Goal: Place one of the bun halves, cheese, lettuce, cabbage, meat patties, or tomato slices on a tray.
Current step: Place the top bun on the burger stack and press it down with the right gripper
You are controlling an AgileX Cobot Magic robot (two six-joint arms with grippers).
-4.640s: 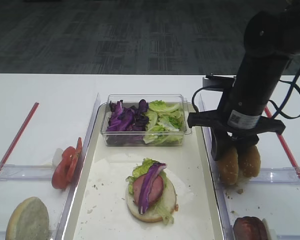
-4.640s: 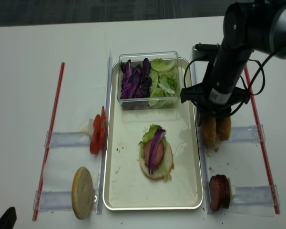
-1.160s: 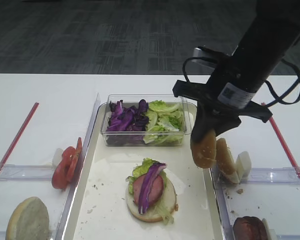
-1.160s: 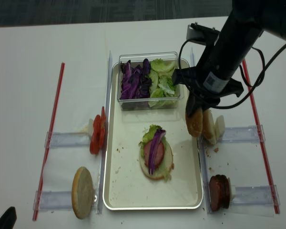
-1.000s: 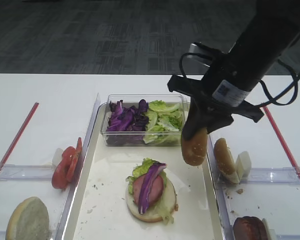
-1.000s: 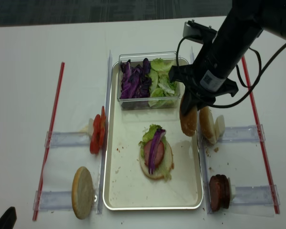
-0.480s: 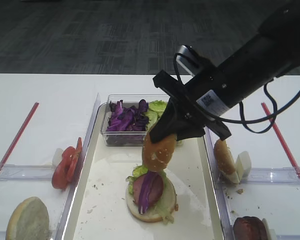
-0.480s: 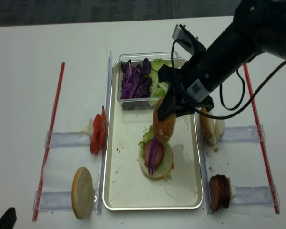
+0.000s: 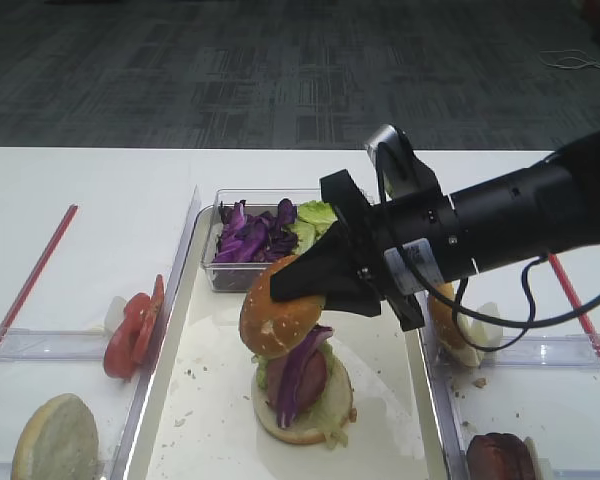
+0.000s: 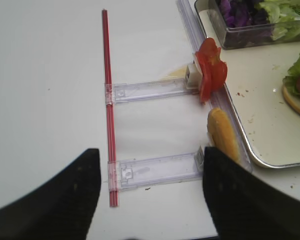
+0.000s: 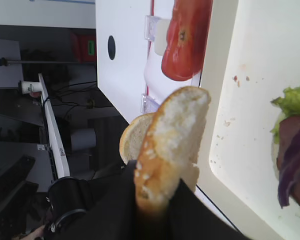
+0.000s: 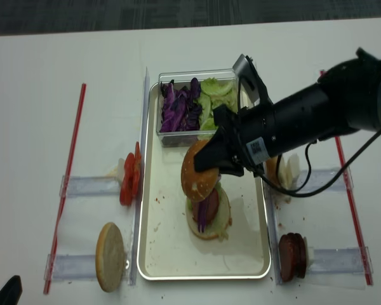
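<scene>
We see the right end effector (image 9: 298,284), matte black and angular, clamped on the edge of the sesame bun top (image 9: 281,320), a domed golden-brown round dotted with pale seeds. In the right wrist view its cut face looks white and crumbly (image 11: 172,134). The bun top hangs tilted just above the open stack (image 9: 302,392) on the tray (image 12: 153,244); we cannot tell whether they touch.

The stack is a flat pale bun bottom with crinkled light green lettuce (image 12: 223,223), a reddish-brown patty and a glossy purple cabbage strip (image 9: 300,372). The tray is long and rectangular, with a silver rim and a cream liner speckled with crumbs. At its far end sits a clear plastic box (image 9: 291,239) of shredded purple cabbage and ruffled lettuce.

On the white tabletop (image 12: 38,95), left of the tray, thin bright red tomato slices (image 9: 133,327) stand on edge in a clear holder, and a pale seedless bun half (image 9: 55,438) stands nearer us. Right of the tray are another bun half (image 9: 446,322) and dark patties (image 12: 291,256).

The left end effector (image 10: 147,200) shows only as two dark blurred shapes set wide apart, holding nothing.
</scene>
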